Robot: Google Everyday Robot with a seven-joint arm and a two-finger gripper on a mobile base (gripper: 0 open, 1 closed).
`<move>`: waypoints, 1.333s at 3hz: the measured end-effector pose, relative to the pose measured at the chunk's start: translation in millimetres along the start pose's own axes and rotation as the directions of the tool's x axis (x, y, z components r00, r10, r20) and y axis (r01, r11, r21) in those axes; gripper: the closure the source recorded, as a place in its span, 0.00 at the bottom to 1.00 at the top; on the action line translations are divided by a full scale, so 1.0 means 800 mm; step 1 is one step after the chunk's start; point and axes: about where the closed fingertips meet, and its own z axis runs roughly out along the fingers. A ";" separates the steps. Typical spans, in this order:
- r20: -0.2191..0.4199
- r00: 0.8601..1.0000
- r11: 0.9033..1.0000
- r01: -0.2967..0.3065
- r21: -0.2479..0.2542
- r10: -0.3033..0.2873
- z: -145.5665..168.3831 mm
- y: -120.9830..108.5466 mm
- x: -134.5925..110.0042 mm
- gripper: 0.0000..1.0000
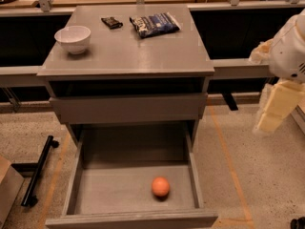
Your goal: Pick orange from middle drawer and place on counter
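Well apart from the counter [133, 51] hangs the gripper [274, 111], opening unclear; orange [160, 186] lies in middle drawer [109, 191].

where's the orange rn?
Camera view: orange lies on the open middle drawer floor, right of centre near the front wall; the tool hangs far right of the counter, well away.

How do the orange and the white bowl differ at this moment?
The orange is smaller than the white bowl. The orange lies low in the open middle drawer; the bowl stands on the counter. The orange is a closed ball; the bowl is hollow. Both are round, and the gripper hangs at the far right, touching neither.
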 end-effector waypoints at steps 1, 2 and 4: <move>0.024 1.000 1.000 -0.008 0.001 0.008 0.060 -0.004 0.013 0.00; 0.066 0.997 0.998 -0.026 -0.058 0.029 0.114 -0.012 0.011 0.00; 0.085 0.996 0.997 -0.035 -0.072 0.041 0.143 -0.003 0.012 0.00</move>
